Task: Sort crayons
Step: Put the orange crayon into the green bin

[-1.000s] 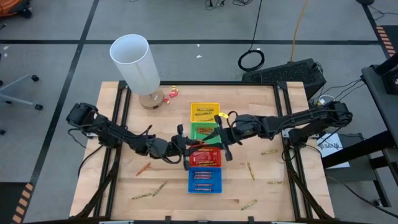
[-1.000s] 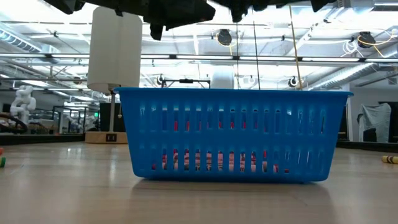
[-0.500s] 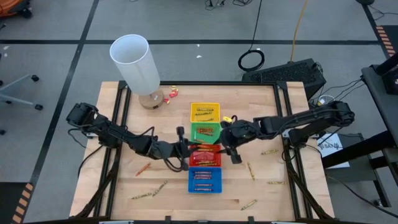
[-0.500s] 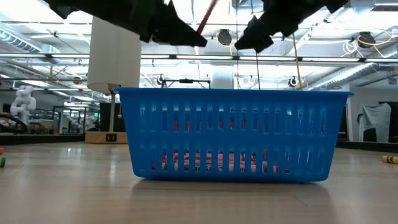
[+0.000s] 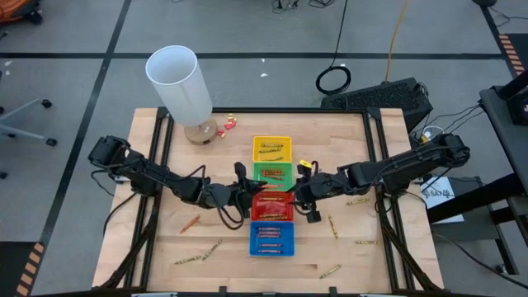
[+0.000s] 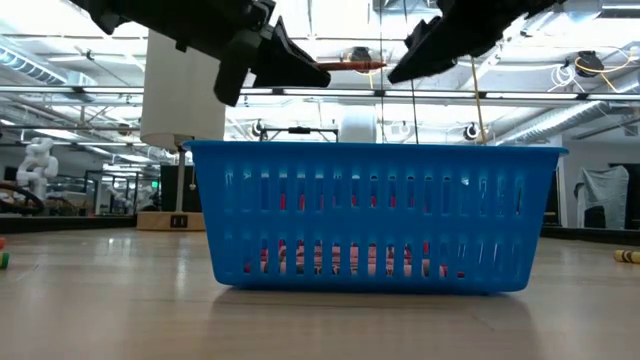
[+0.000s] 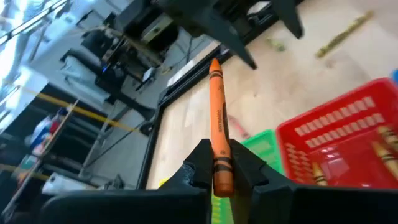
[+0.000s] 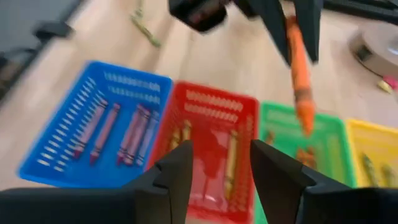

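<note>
Pinching an orange crayon (image 7: 217, 118) by its blunt end in the left gripper (image 7: 217, 167), with the fingers pressed together on the paper sleeve and the tip pointing out toward the right gripper (image 8: 217, 168). Hovering with it above the row of trays, over the red tray (image 5: 288, 199) and close to the green tray (image 5: 257, 174), well clear of the table (image 5: 148, 247). Holding the right gripper spread and empty just past the crayon's tip, not touching it.

Treating the crayon as light, stiff and brittle: wax under paper, probably snapping under a hard squeeze or a sideways knock. Expecting it to pivot when gripped at one end only. Favouring a gentle hold across the wrapped middle, since the sleeve likely offers better friction than bare wax.

Seeing four trays touching in a line, with the blue tray (image 5: 271, 250) nearest, then red, green and the yellow tray (image 5: 272, 139), each already holding a few crayons. Noting loose crayons (image 5: 191, 223) scattered on the table on both sides of the trays. Noting a white cylinder (image 5: 181, 82) at the far left corner, well apart.

Judging the main obstruction to be the two grippers crowding each other over the trays, and after that the tray walls.
</note>
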### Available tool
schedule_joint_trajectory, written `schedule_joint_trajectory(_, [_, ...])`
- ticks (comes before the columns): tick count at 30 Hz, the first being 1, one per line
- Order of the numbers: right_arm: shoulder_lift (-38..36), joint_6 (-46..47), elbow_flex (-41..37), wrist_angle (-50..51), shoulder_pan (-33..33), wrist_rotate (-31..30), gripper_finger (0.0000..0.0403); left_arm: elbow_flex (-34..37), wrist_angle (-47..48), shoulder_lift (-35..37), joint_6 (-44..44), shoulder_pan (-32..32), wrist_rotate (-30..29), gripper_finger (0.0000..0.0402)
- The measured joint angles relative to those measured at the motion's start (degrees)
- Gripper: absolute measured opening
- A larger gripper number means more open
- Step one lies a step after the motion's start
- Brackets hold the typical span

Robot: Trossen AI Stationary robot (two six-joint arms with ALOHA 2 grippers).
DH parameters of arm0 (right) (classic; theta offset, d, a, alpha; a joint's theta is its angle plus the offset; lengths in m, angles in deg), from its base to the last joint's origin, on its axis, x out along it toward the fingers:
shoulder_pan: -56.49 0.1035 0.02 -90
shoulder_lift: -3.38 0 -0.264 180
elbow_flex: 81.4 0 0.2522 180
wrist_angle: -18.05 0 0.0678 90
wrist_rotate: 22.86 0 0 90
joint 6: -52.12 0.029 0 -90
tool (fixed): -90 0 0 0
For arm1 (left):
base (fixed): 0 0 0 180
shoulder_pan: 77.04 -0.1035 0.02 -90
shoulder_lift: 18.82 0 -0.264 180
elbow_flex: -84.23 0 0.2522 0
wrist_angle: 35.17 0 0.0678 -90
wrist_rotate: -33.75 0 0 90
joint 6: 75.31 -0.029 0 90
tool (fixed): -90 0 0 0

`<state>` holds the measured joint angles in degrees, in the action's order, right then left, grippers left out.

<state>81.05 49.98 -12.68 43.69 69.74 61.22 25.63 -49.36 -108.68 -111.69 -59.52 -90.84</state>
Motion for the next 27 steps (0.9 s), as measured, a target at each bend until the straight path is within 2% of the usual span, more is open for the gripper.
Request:
schedule_joint_trajectory(3, [-0.33,1.42,0.00,4.38,0.37,-3.56,0.0143,0.00,0.01,0.01,0.14,-0.30,-0.24,0.0010])
schedule_joint_trajectory(6, [-0.40,3.55,0.00,9.30,0.37,-6.26,0.0143,0.00,0.01,0.00,0.02,-0.41,-0.22,0.0021])
schedule_joint_trajectory(13, [-0.42,7.33,0.00,14.00,0.37,-6.32,0.0143,0.00,1.86,0.00,4.41,-1.87,-0.20,0.0034])
schedule_joint_trajectory(17, [-0.42,7.44,0.00,13.90,0.52,-6.34,0.0143,0.00,3.29,0.00,13.41,-2.84,-0.21,0.0034])
schedule_joint_trajectory(24, [-0.42,7.33,0.00,13.66,0.52,-6.38,0.0143,0.00,4.75,0.00,36.94,-3.04,-0.18,0.0035])
schedule_joint_trajectory(27, [-0.42,7.31,0.00,13.66,0.52,-6.42,0.0143,0.00,5.08,0.00,44.50,-3.04,-0.18,0.0036])
